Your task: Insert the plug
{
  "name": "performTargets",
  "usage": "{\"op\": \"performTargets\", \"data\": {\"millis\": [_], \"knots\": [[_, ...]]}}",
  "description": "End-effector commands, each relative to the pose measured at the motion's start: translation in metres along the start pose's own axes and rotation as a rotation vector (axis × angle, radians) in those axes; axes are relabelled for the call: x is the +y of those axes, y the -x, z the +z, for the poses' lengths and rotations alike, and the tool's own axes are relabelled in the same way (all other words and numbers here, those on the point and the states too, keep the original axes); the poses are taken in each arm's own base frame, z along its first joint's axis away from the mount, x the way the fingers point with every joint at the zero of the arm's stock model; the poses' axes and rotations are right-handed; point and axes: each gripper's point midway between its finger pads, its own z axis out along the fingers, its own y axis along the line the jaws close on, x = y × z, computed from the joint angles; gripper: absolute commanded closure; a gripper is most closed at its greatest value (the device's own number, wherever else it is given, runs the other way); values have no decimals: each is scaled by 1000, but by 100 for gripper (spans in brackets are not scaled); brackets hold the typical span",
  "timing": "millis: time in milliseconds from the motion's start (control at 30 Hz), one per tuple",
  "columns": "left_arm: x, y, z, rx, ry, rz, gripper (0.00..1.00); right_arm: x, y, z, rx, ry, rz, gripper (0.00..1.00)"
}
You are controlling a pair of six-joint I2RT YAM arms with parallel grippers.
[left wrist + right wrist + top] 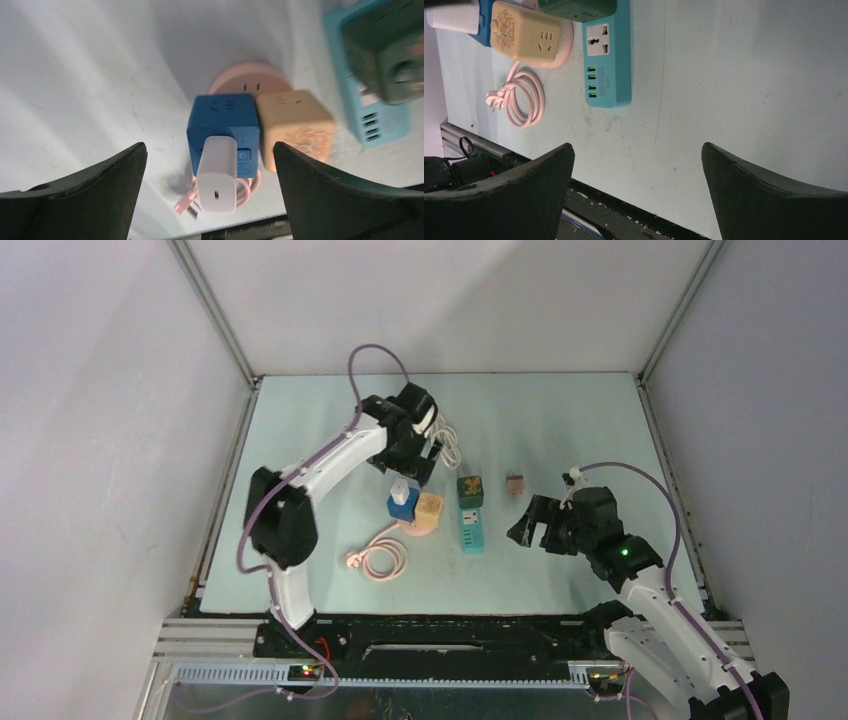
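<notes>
The white plug [216, 172] stands in the top of the blue cube socket [223, 120], and nothing is touching it. My left gripper [209, 146] hangs right above it, open, one finger on each side of the plug and well apart from it. In the top view the plug [403, 492] and the blue cube [403, 507] sit just below the left gripper [415, 472]. My right gripper [525, 530] is open and empty over the table to the right; its own view [636, 146] shows only bare table between the fingers.
A peach cube socket [295, 125] sits beside the blue one on a pink round base [247, 75]. Its pink cable [380, 560] lies coiled near the front. To the right lies a teal power strip [608, 60] with a green cube [470, 489] plugged in. A small brown block [516, 483] lies beyond.
</notes>
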Motion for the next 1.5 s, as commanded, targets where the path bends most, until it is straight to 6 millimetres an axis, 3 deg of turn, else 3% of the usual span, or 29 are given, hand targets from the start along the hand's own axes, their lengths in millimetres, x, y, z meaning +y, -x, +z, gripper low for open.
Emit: {"op": "performTargets", "data": {"millis": [0,33,133,267,467,600,800,1000,1167,1333,1467], "knots": [[9,54,-110,-501,-22,-36,0,-9,12,1,-42,-42,-33,0],[13,55,-129,-576,-23,-49,0,-13,14,1,-43,-62,-36,0],[23,38,-156,-727,-28,-77,0,-22,23,4,-37,-119,-49,0],[34,2,-179,-884,-52,-130,0,-35,34,11,-3,-207,-73,0],[29,-58,-171,-983,-191,-190,0,-64,44,33,112,-379,-123,0],[33,-80,-165,-992,-214,-226,0,-79,50,52,199,-454,-155,0],[34,-85,-138,-917,-198,-229,0,-90,55,80,283,-488,-192,0],[38,-91,-114,-777,-167,-246,0,-86,74,115,283,-462,-198,0],[47,-96,-117,-815,-148,-275,0,-84,98,139,240,-448,-221,0],[39,-91,-127,-864,-243,-284,0,-83,102,165,277,-406,-228,5],[40,-87,-131,-890,-278,-290,0,-83,104,175,283,-409,-229,17]]}}
